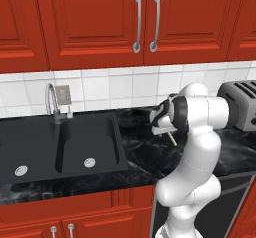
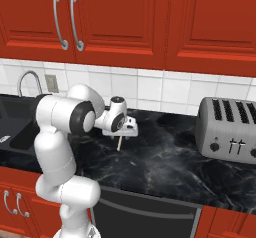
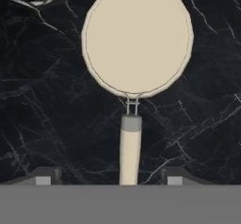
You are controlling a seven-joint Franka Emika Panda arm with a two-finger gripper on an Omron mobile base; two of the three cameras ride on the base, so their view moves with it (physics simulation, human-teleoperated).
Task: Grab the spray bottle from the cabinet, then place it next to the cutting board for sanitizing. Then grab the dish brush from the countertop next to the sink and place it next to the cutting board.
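The dish brush point(image 3: 136, 39) lies on the black countertop point(image 3: 42, 105) right of the sink point(image 1: 60, 144), its handle between the gripper point(image 3: 109, 177) tips; the jaws stand apart, not yet clamped; I'd close squarely on the handle, then lift straight.

The black marble surface point(image 2: 165, 162) carries a silver toaster point(image 2: 227, 127) at three o'clock and a dish brush point(image 3: 136, 49) centrally.
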